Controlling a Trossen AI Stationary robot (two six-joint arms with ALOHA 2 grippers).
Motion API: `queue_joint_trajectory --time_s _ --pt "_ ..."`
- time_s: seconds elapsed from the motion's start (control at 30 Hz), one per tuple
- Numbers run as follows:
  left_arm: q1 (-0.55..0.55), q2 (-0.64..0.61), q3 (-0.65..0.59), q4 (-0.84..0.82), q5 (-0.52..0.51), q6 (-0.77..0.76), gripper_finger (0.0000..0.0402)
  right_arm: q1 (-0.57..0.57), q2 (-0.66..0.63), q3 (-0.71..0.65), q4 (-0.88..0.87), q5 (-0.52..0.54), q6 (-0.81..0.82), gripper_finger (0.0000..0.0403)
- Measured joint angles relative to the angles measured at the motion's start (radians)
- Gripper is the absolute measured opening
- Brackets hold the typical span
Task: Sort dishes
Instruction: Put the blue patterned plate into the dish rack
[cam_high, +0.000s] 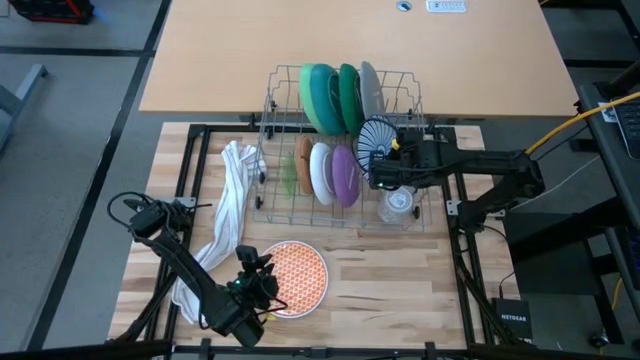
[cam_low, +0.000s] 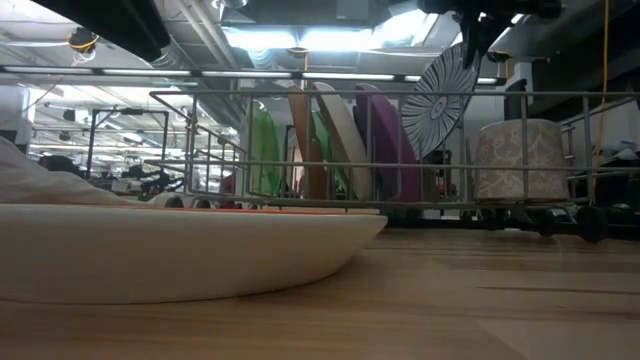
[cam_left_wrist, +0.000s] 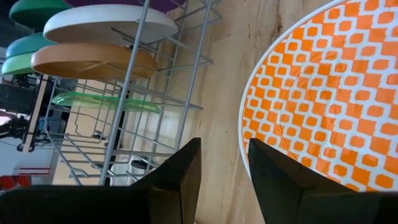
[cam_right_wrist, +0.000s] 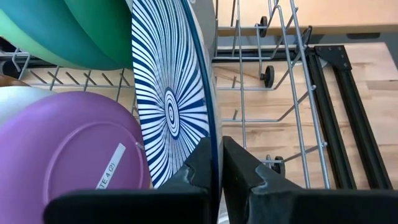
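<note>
While the right gripper (cam_right_wrist: 219, 158) pinches the striped plate (cam_right_wrist: 168, 93) upright over the rack (cam_high: 340, 150), its rim could snag a wire (the purple plate (cam_right_wrist: 68, 149) crowds it); left gripper's (cam_left_wrist: 225, 165) fingers stand part-open beside the orange patterned plate (cam_high: 295, 277) on the tabletop (cam_high: 400, 290).

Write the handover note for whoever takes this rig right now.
Right claw: shut on the striped plate, held upright over the rack beside the purple plate.
Left claw: open, at the rim of the orange patterned plate, which lies flat on the table.
Done: green, teal, grey, orange, white, purple dishes racked.
Left: seat striped plate, rack patterned plate.
</note>
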Motion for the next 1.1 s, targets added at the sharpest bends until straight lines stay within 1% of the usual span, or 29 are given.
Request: queue_joint_trajectory --time_s 0.1,0.3,0.5,0.63,0.77,0.83,0.93,1.0,1.1 --pt "0.006 0.0 0.0 0.001 0.0 0.005 0.0123 0.0 0.0 0.0 0.0 0.001 0.0 0.0016" --pt "0.069 0.0 0.0 0.011 -0.01 0.138 0.0123 0.0 0.0 0.0 0.001 0.002 0.0 0.0016" --pt "0.16 0.0 0.0 0.148 -0.113 0.216 0.0123 0.0 0.0 0.0 0.002 0.002 -0.003 0.0016" --pt "0.226 0.0 0.0 0.296 -0.121 0.381 0.0123 0.0 0.0 0.0 0.002 0.002 -0.004 0.0016" --pt "0.289 0.0 0.0 0.486 -0.119 0.629 0.0121 0.0 0.0 0.0 0.002 0.001 -0.004 0.0016" --pt "0.321 0.0 0.0 0.579 -0.096 0.752 0.0114 0.0 -0.001 0.0 0.002 0.001 -0.004 0.0016" --pt "0.373 0.0 0.0 0.68 -0.025 0.887 0.0094 0.0 -0.001 0.0 0.002 0.001 -0.005 0.0016" --pt "0.406 0.0 0.0 0.713 0.018 0.942 0.0078 0.0 -0.001 0.0 0.002 0.001 -0.005 0.0016" --pt "0.449 0.0 0.0 0.734 0.068 0.985 0.0059 0.0 -0.001 0.0 0.003 -0.002 -0.005 0.0016"
